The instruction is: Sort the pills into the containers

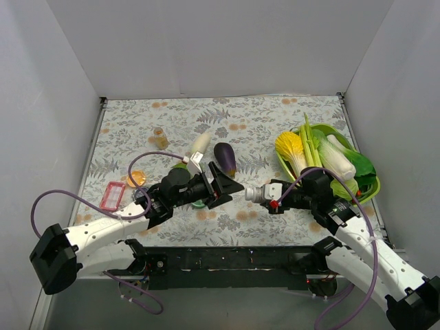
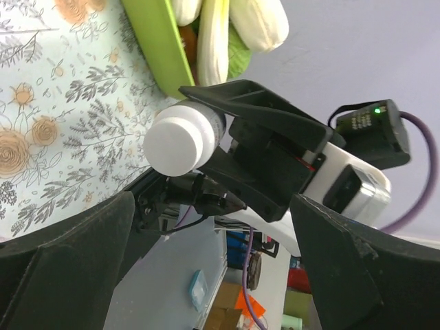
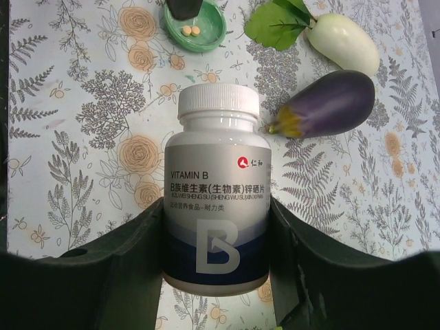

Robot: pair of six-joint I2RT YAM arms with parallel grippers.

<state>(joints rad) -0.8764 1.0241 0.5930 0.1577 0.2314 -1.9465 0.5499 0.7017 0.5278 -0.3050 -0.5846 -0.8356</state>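
My right gripper (image 3: pixel 216 282) is shut on a white Vitamin B bottle (image 3: pixel 216 199) with its white cap on, held level above the table. In the top view the bottle (image 1: pixel 256 194) points its cap at my left gripper (image 1: pixel 230 187), which stands open just left of it, nothing between its fingers. The left wrist view shows the cap (image 2: pixel 180 139) ahead of and above the wide gap of the left gripper (image 2: pixel 213 275). A green dish (image 3: pixel 194 27) holds two small yellow pills (image 3: pixel 191 30). An orange dish (image 1: pixel 136 179) sits further left.
A purple eggplant (image 1: pixel 225 158) and a white eggplant (image 1: pixel 201 143) lie behind the grippers. The lime-green tray (image 1: pixel 368 192) of vegetables stands at the right. A pink box (image 1: pixel 111 196) lies at the left, and a small yellow object (image 1: pixel 159 139) lies further back.
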